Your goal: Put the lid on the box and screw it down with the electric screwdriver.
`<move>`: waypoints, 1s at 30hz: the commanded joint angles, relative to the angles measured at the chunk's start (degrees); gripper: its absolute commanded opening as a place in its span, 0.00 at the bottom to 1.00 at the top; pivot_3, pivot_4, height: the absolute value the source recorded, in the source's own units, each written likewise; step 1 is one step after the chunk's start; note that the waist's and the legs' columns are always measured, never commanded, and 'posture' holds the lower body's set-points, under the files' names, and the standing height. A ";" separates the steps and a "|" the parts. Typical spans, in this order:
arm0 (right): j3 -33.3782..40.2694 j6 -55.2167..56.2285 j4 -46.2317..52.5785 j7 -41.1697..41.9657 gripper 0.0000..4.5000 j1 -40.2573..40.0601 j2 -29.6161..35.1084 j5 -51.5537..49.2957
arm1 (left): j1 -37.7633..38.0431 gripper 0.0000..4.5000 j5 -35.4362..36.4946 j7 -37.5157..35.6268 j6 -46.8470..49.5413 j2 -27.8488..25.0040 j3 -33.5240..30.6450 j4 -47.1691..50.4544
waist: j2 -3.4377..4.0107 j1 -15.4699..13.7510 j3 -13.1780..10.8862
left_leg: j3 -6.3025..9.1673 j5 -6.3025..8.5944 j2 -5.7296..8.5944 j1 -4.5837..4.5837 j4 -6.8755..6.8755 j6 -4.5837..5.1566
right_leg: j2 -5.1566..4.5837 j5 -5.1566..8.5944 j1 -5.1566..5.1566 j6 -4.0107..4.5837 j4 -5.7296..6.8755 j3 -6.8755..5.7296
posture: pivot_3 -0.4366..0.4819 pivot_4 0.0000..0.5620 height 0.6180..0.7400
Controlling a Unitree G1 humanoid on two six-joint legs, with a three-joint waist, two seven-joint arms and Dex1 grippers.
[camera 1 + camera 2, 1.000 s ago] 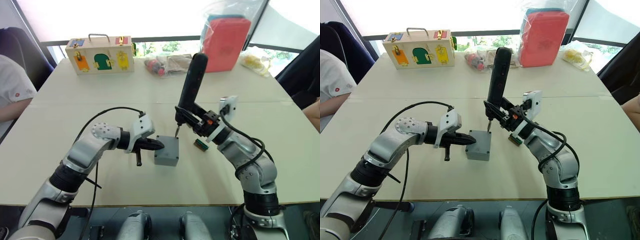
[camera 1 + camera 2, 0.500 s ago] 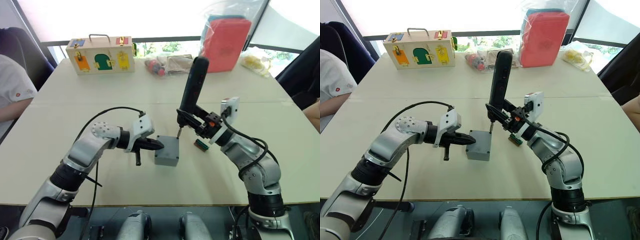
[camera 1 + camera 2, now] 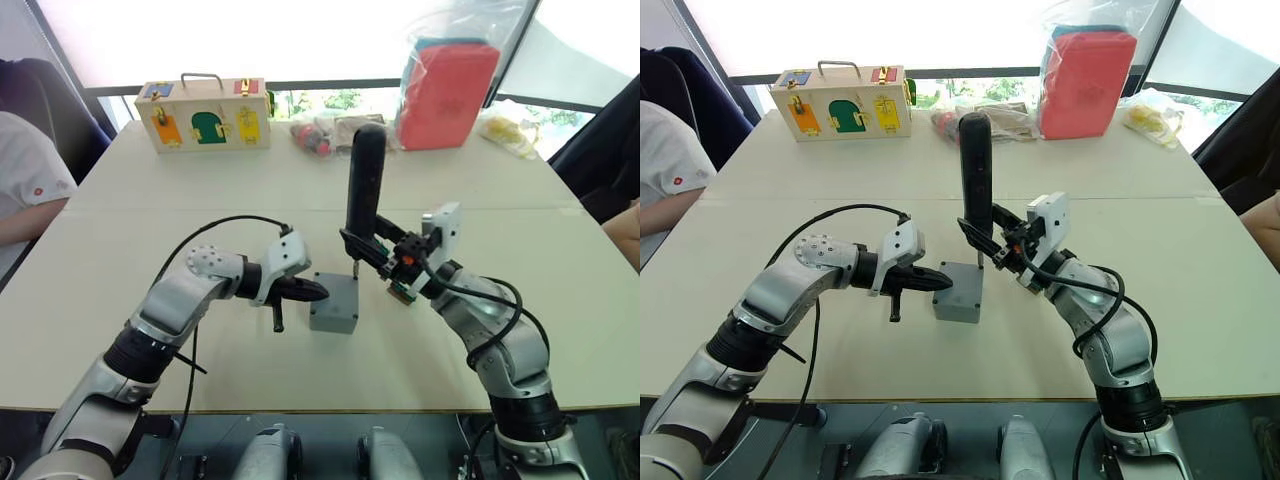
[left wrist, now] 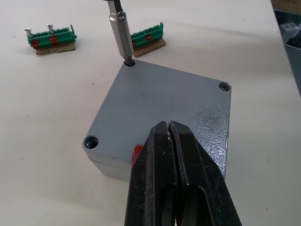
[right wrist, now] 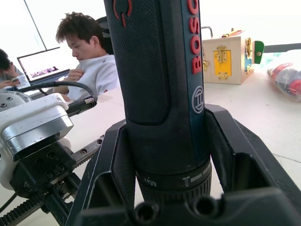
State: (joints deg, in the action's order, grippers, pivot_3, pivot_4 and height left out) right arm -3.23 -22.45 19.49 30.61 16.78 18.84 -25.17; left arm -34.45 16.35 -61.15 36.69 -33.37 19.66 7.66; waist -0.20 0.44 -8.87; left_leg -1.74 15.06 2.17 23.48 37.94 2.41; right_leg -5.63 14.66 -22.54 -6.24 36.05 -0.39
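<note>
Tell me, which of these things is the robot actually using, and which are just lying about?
In use:
- lid, already on the box
- electric screwdriver, in the right tool, bit in a corner hole
- left tool, shut, pressing the lid

Lying about:
- wooden latch box
- green terminal blocks
- red case in a clear bag
- bagged oddments

Grey, black and green on a pale beige table

The flat grey plastic lid (image 4: 160, 113) shows a red smear at its near edge; the black textured cylindrical screwdriver (image 5: 157, 89) carries red lettering; two green terminal blocks (image 4: 49, 37) sit upper left; the wooden latch box (image 3: 203, 113) has orange, green and yellow doors.
</note>
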 commanded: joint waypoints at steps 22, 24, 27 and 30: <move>-1.04 -1.09 -3.54 -2.36 0.39 -3.03 -2.77 2.89 | 1.11 0.00 -1.69 -0.26 -0.18 0.64 1.30 -0.60 | -0.36 0.18 0.93 | 0.03 0.06 0.00 -0.14 -0.59 -0.16 | -0.25 0.16 -0.11 0.29 -0.19 0.01 | 0.48 0.27 1.00; -0.23 -1.51 -2.22 -2.64 0.39 -2.21 -2.40 2.37 | 1.37 0.00 -1.76 -0.24 -0.27 0.69 1.30 -0.61 | -0.36 0.18 0.93 | 0.03 0.06 0.00 -0.14 -0.62 -0.16 | -0.25 0.16 -0.11 0.30 -0.21 0.01 | 0.48 0.27 1.00; 3.67 -5.09 2.30 -4.23 0.39 3.70 -1.17 -1.54 | 1.78 0.00 -1.89 -0.27 -0.69 0.70 1.40 -0.74 | -0.30 0.20 0.88 | 0.03 0.06 0.00 -0.14 -0.63 -0.17 | -0.26 0.16 -0.12 0.30 -0.23 0.01 | 0.48 0.27 1.00; 8.20 -10.60 5.63 -5.84 0.39 11.00 0.00 -8.07 | 2.32 0.00 -1.39 -0.43 -0.73 1.02 1.61 0.22 | -0.18 0.10 0.76 | 0.02 0.03 0.01 -0.04 -0.65 -0.20 | -0.29 0.16 -0.24 0.30 -0.23 0.01 | 0.48 0.27 1.00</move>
State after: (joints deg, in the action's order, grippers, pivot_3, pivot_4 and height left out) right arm -0.50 -31.56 20.09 26.33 22.43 17.97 -28.79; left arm -33.31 15.53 -61.36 35.45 -32.37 19.77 7.75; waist -0.38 0.54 -8.11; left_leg -1.72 15.09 2.18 23.52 37.28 2.20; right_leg -5.93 14.82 -22.86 -5.93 35.83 -0.38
